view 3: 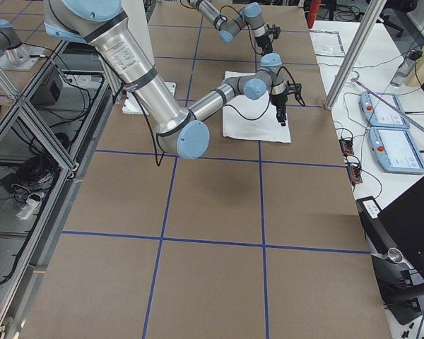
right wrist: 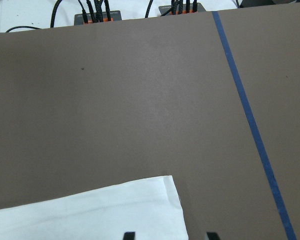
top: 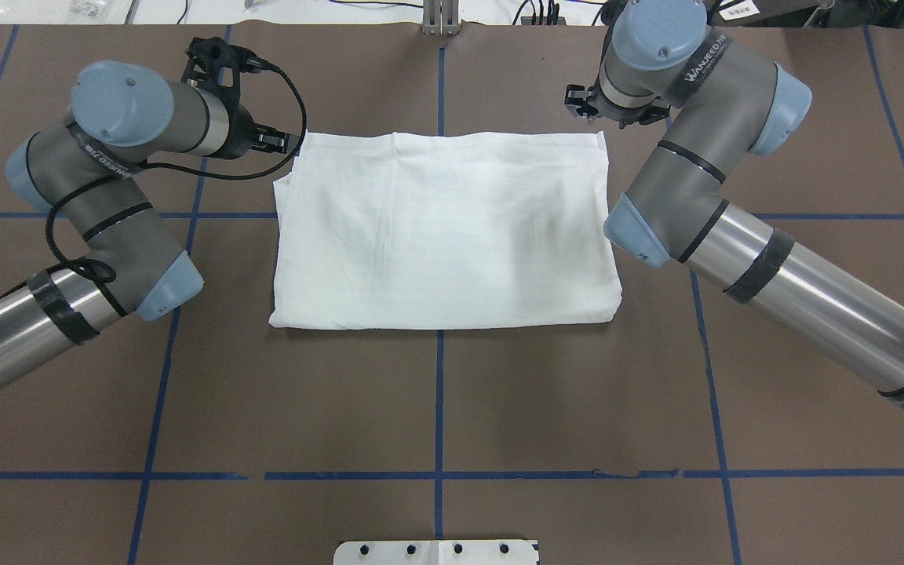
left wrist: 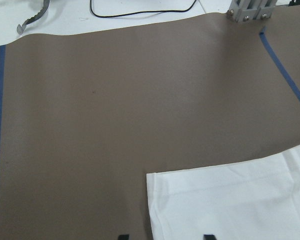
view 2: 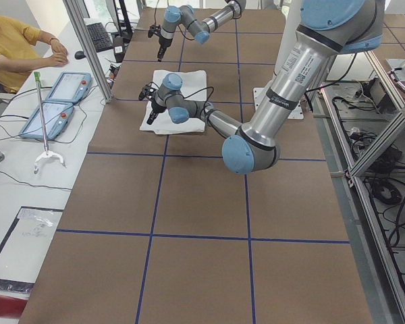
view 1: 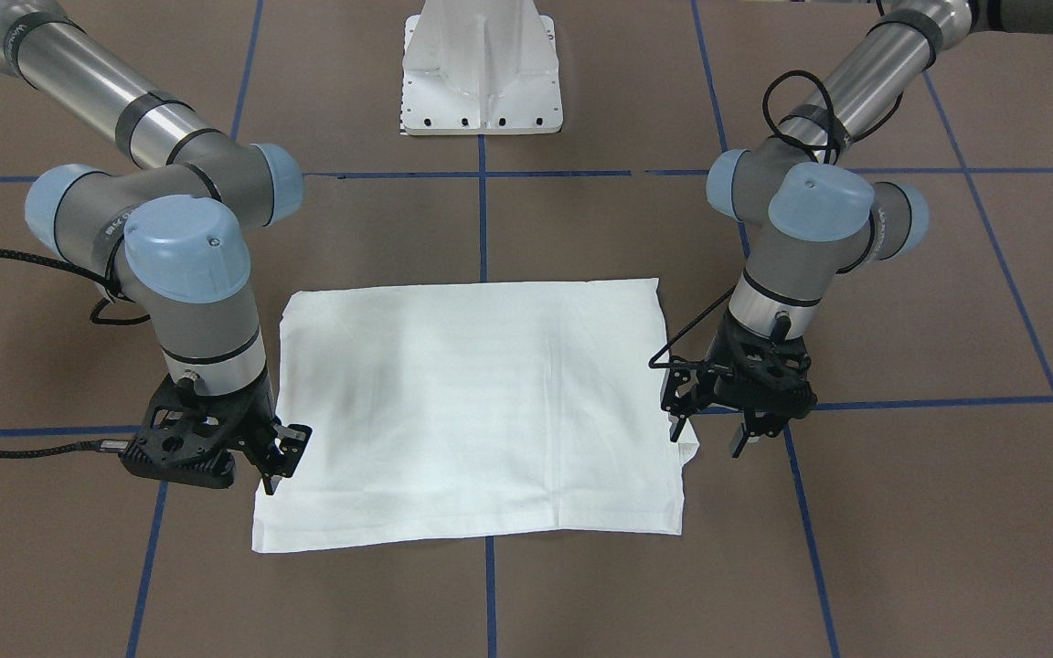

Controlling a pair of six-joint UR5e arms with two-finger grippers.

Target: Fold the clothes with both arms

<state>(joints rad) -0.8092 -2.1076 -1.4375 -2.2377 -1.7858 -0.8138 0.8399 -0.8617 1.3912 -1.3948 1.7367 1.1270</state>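
One white shirt [view 1: 481, 402], folded into a rectangle, lies toward the tabletop's [view 1: 581, 594] edge farthest from the robot. We see the left gripper [view 1: 709, 437] and right gripper [view 1: 275, 468] spread wide at its far corners, grasping nothing

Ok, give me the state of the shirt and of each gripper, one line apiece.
shirt: folded into a rectangle, lying flat on the table, not gripped.
left gripper: open, low at one of the shirt's corners far from the robot, straddling its side edge.
right gripper: open, low at the other far corner, straddling that side edge, holding nothing.
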